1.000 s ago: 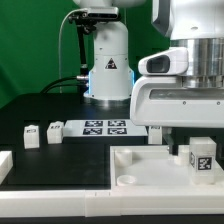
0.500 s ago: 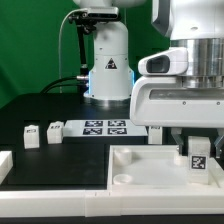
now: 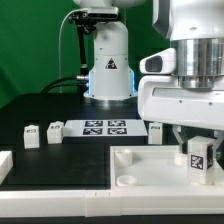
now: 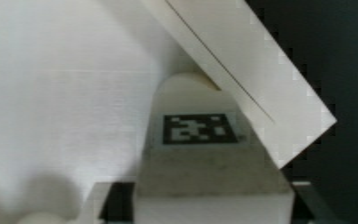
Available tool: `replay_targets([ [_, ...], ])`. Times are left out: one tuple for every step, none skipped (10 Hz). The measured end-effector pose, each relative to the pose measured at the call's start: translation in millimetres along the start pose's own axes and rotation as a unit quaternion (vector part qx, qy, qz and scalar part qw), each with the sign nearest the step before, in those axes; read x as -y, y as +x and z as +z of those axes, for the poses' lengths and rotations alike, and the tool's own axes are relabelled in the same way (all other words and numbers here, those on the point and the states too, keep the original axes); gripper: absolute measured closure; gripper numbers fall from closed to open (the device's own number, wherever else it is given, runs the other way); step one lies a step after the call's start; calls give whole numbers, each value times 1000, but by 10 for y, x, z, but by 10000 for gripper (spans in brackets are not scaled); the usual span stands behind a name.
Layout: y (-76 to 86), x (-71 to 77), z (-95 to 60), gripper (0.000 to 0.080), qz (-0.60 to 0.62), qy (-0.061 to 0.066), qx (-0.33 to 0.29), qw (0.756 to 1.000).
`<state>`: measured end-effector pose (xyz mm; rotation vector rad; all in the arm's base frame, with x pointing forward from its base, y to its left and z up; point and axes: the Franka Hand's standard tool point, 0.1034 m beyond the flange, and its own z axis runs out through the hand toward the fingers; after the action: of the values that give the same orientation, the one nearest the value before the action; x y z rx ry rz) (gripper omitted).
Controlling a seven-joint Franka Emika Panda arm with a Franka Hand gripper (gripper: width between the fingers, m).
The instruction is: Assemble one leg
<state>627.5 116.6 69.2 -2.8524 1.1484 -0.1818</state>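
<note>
My gripper (image 3: 200, 150) is shut on the leg (image 3: 199, 157), a small white block with a black-and-white tag facing the camera. It holds the leg upright over the right part of the large white panel (image 3: 150, 168), close to its surface. In the wrist view the leg (image 4: 201, 128) fills the space between my two dark fingers (image 4: 115, 200), with the gripper (image 4: 204, 205) clamped on its sides. The panel (image 4: 60, 100) lies behind it. A round socket (image 3: 127, 180) shows at the panel's front left corner.
Two more legs (image 3: 31, 136) (image 3: 55, 131) stand on the black table at the exterior view's left, and another (image 3: 155, 132) stands beside the marker board (image 3: 105, 127). A white bar end (image 3: 5, 164) lies at the far left. The robot base (image 3: 108, 70) stands behind.
The gripper has closed on the leg. The leg beside the marker board is less hidden now.
</note>
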Motion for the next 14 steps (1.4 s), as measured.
replay_targets([
  [4, -13, 1, 509, 94, 0, 2, 996],
  [0, -18, 3, 509, 176, 1, 5, 984],
  [-11, -20, 4, 509, 267, 0, 6, 964],
  [-24, -18, 2, 508, 337, -2, 5, 942],
  [-28, -21, -2, 508, 383, -4, 7, 924],
  [-28, -25, -1, 508, 422, -4, 9, 906],
  [-24, -31, 2, 508, 463, -3, 12, 887],
  [-20, -33, 3, 508, 480, -3, 11, 877],
  [-22, -32, 4, 508, 467, -3, 12, 884],
  [-23, -31, 5, 320, 451, -3, 12, 892],
  [-27, -29, 5, 207, 451, -3, 12, 893],
  [-28, -28, 5, 168, 404, -3, 10, 915],
  [-34, -25, 5, 168, 344, -2, 11, 939],
  [-39, -21, 5, 153, 318, -2, 11, 948],
])
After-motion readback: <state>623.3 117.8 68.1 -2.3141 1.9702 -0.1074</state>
